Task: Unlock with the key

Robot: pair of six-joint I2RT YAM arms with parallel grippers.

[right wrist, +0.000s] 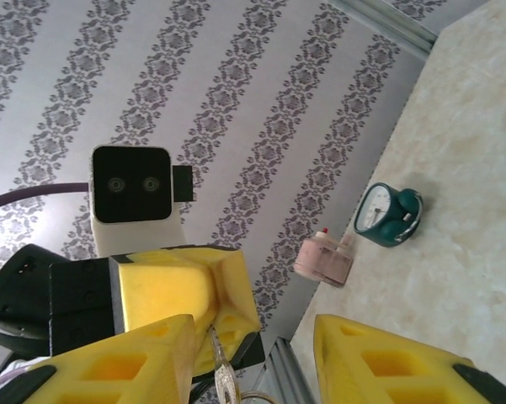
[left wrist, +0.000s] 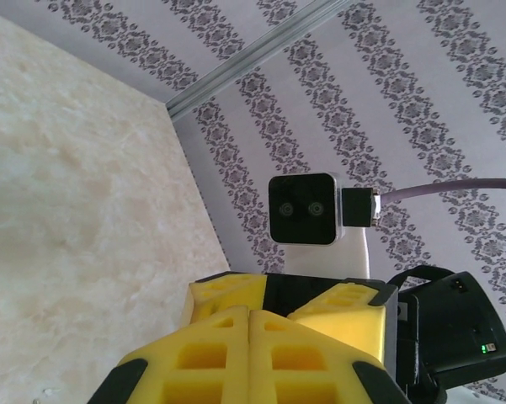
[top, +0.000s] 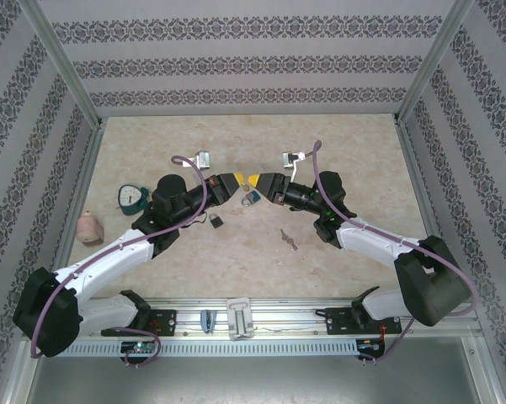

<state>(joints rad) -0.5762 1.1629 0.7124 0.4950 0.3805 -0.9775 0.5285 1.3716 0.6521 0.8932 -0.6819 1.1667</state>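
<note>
Top external view, from the left: a pink object (top: 88, 227) sits near the table's (top: 354, 160) left edge. A green alarm clock (top: 133, 196) lies a little further in. The left arm reaches toward the middle of the table, and the left gripper (top: 234, 181) points right. Its yellow fingers are pressed together. In the left wrist view they meet along a closed seam, with nothing visible between them (left wrist: 251, 337). Just below and behind that gripper, a small dark padlock (top: 216, 220) rests on the table.

At the centre, the two grippers face each other tip to tip and are very close. I cannot tell whether they touch. A blue-and-silver padlock (top: 251, 200) sits just beneath the gap between them.

The right gripper (top: 253, 181) points left. In the right wrist view its fingers are spread apart (right wrist: 253, 337), with a clear gap between them. A thin metal strip (right wrist: 223, 370) stands in that gap, close to one of its fingers and at the tip of the left gripper. I cannot tell what it is or whether anything pinches it. The same view shows the clock (right wrist: 389, 215) and the pink object (right wrist: 324, 259) beyond, by the wall.

Further right, a small metal object lies loose on the table, below the right arm's wrist and apart from both padlocks.
</note>
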